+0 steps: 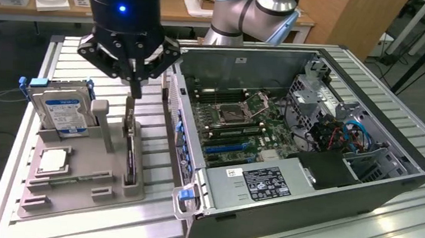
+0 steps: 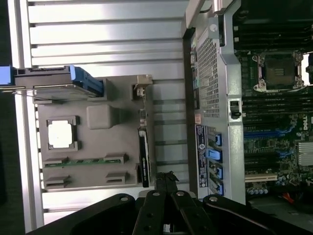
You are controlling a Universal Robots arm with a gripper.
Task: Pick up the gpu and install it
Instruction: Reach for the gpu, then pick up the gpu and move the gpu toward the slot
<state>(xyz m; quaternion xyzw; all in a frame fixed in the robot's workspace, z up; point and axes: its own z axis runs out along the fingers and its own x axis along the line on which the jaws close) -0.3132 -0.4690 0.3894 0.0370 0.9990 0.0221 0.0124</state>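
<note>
End effector (image 1: 134,88) is closed, fingers pinched together, nothing held between them. It hangs just above the gpu (image 1: 130,152), by the card's end away from the bracket; cannot tell whether the tips touch it. In the wrist view the closed fingertips (image 2: 166,180) sit slightly to one side of the card's edge (image 2: 143,159), not around it.

The gpu stands on its long edge in a slot of the grey holder tray (image 1: 79,199), at the tray side nearest the computer case (image 1: 387,182). Pale metal bracket (image 2: 142,93) is at the card's far end from the wrist camera. The card is not yet picked up and is outside the case.

The same tray holds a hard drive (image 1: 63,114) with a blue label, upright at the exterior view's left, a square processor chip (image 1: 52,161) lying flat, and a green memory stick (image 2: 80,162) in a slot near it.

The tray sits on the ribbed metal bench (image 1: 152,227), just beside the case. The case lies open side up, motherboard (image 1: 235,120) exposed, with blue slot connectors (image 1: 225,149) visible and a grey power supply (image 1: 260,184) at the near end.
</note>
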